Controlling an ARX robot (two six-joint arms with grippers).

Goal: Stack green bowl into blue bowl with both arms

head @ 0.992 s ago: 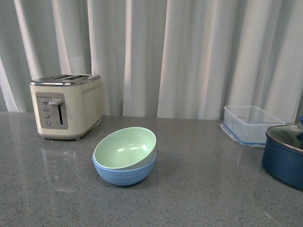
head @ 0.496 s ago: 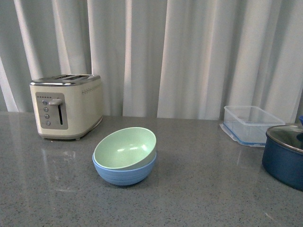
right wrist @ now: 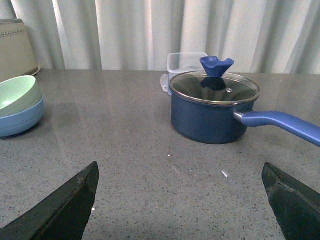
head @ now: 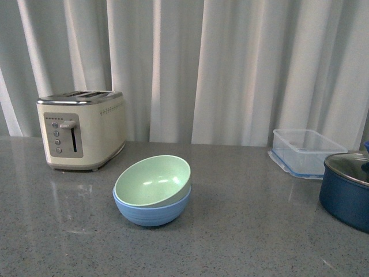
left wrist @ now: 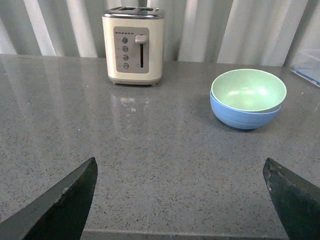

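Observation:
The pale green bowl (head: 153,180) sits nested, slightly tilted, inside the light blue bowl (head: 151,212) on the grey counter, in front of the toaster. Both also show in the left wrist view, the green bowl (left wrist: 248,89) above the blue bowl (left wrist: 243,116), and at the edge of the right wrist view, the green bowl (right wrist: 16,94) in the blue bowl (right wrist: 21,120). My left gripper (left wrist: 180,172) is open and empty, well back from the bowls. My right gripper (right wrist: 180,175) is open and empty over bare counter. Neither arm shows in the front view.
A cream toaster (head: 81,128) stands at the back left. A clear plastic container (head: 307,151) stands at the back right. A dark navy pot with a glass lid (right wrist: 215,106) and a long handle (right wrist: 282,124) sits ahead of my right gripper.

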